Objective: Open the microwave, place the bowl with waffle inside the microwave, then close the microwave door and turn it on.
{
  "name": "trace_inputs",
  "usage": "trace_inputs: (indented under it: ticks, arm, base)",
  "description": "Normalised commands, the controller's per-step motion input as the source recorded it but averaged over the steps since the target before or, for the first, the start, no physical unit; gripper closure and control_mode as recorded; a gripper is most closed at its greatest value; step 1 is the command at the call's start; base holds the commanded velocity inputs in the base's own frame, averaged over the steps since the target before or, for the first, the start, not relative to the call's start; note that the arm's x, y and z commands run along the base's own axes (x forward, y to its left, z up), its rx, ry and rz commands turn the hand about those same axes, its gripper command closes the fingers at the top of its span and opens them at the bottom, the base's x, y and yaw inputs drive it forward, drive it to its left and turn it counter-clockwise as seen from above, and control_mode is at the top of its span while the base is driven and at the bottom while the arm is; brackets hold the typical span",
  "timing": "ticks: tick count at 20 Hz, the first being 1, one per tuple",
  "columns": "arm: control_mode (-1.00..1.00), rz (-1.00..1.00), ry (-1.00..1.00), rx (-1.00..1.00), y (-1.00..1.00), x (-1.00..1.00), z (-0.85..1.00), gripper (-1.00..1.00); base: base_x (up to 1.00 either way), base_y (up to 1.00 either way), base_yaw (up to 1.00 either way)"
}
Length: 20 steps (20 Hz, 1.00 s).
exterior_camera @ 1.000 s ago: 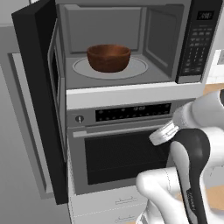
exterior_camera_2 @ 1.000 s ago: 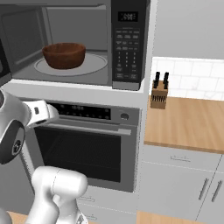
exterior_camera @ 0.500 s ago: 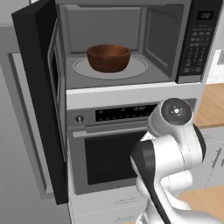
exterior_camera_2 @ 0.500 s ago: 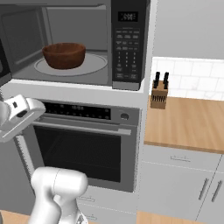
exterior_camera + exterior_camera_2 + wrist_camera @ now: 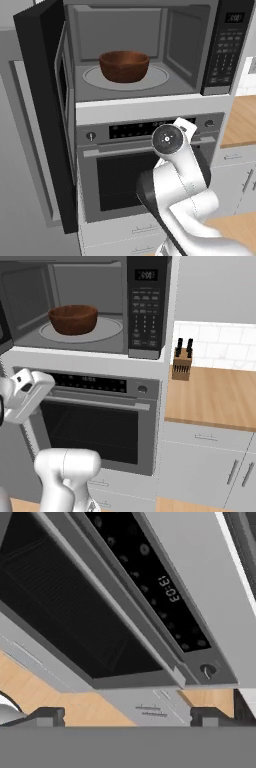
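The microwave point(image 5: 225, 50) point(image 5: 147, 306) stands open above the oven. Its door point(image 5: 37, 115) is swung wide to the left. The reddish-brown bowl point(image 5: 124, 65) point(image 5: 73, 318) sits inside on the pale turntable point(image 5: 156, 77); its wall hides the waffle. My gripper point(image 5: 130, 717) is open, its two dark fingertips wide apart with nothing between them. It points at the oven's black control strip point(image 5: 150, 577), below the microwave and well apart from the bowl. In the right base view the white hand point(image 5: 22, 396) hangs in front of the oven's left end.
The steel-fronted oven point(image 5: 115, 185) point(image 5: 90, 426) has a horizontal handle and knobs. A wooden counter point(image 5: 215, 396) with a knife block point(image 5: 182, 361) lies to the right. White drawers sit under the counter. My arm point(image 5: 175, 190) stands close in front of the oven.
The arm has folded and swung left in front of the oven, lowering the hand a little. The bowl and the microwave door have not moved.
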Motion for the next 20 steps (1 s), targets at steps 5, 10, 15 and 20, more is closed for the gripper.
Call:
trace_inputs:
  ticks: [5, 10, 15, 20]
  arm:
    - [-1.00, 0.00, -0.18, -0.24, -0.21, 0.05, -0.89, -1.00]
    - [-1.00, 0.00, -0.18, -0.24, 0.27, -0.11, -0.57, -1.00]
    - [-1.00, 0.00, -0.20, -0.24, 0.40, -0.08, -0.43, -1.00]
    - [-1.00, 0.00, -0.23, -0.22, 0.38, -0.05, -0.20, -1.00]
  base:
    - [0.00, 0.00, 0.00]
    - [0.00, 0.00, 0.00]
    - [0.00, 0.00, 0.00]
    - [0.00, 0.00, 0.00]
